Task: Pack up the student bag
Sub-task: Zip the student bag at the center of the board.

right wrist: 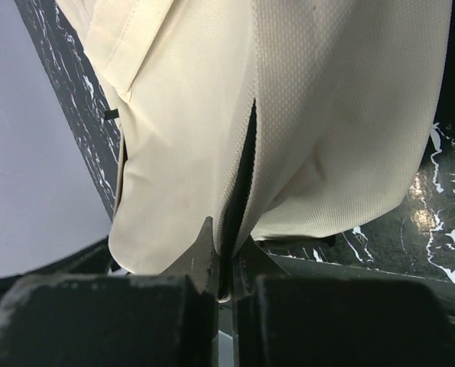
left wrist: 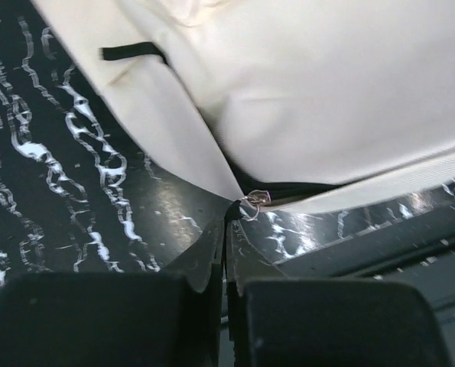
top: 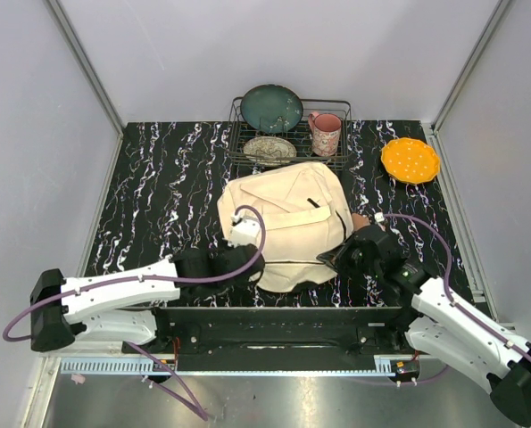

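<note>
the student bag (top: 283, 218) lies flat in the middle of the desk (top: 158, 196), cream cloth with black trim. the left hand (left wrist: 229, 222) is closed tight on its near left edge, by a small metal ring (left wrist: 251, 203). the right hand (right wrist: 223, 248) is pinched shut on the cloth at its near right edge, beside a dark slit. at the far edge a wire rack (top: 341, 160) holds a green plate (top: 271, 108), a patterned plate (top: 269, 150) and a pink mug (top: 326, 134). an orange plate (top: 410, 160) sits near the far right corner.

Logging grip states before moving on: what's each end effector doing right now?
Left end effector: closed, pinching the edge of the bag by a small metal ring.
Right end effector: closed on the bag fabric at its opening.
</note>
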You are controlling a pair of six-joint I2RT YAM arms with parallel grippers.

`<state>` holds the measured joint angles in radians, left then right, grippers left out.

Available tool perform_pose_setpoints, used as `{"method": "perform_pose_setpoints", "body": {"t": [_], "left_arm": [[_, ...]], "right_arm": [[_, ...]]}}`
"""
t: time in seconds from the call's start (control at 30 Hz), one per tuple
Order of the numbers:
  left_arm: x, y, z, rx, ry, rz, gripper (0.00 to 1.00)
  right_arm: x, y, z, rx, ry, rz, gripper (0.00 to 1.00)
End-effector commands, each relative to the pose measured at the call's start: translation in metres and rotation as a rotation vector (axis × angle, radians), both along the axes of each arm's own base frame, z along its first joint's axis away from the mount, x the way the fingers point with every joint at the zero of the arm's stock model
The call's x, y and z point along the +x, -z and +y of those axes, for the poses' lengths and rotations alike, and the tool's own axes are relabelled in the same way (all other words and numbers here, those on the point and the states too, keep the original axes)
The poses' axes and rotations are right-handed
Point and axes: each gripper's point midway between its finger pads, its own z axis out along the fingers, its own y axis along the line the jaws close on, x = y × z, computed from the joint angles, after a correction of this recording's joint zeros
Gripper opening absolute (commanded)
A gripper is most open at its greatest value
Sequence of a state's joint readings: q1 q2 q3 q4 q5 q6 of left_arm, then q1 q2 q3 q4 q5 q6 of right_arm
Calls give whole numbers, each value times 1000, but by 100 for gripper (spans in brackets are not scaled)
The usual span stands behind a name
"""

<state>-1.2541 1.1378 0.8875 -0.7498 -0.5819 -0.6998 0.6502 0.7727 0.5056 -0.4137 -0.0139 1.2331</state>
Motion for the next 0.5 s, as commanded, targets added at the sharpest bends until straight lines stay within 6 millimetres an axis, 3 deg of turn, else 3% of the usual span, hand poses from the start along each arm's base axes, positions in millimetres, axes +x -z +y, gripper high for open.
{"method": "perform_pose_setpoints", "body": {"t": [0.0,0.13,0.23,0.27,0.3,0.47], "left_arm": [[14,9,56,140,-106,7,0],[27,11,62,169,-135,20,0],[29,6,41,123,-81,30,0],[31,2,29,84,-61,22,0],[30,-4,19,54,-35,22,0],[23,-27,-19,-20,72,-9,0]], "right_arm": [[18,-16,-21,-91,78,-93,0],[16,-18,-26,-104,82,-105,0],[13,-27,-13,-46,28,-110,30],[11,-29,-7,-24,2,-105,57],[3,-35,4,21,-55,-90,66],[-15,-57,18,166,-92,-52,77]]}}
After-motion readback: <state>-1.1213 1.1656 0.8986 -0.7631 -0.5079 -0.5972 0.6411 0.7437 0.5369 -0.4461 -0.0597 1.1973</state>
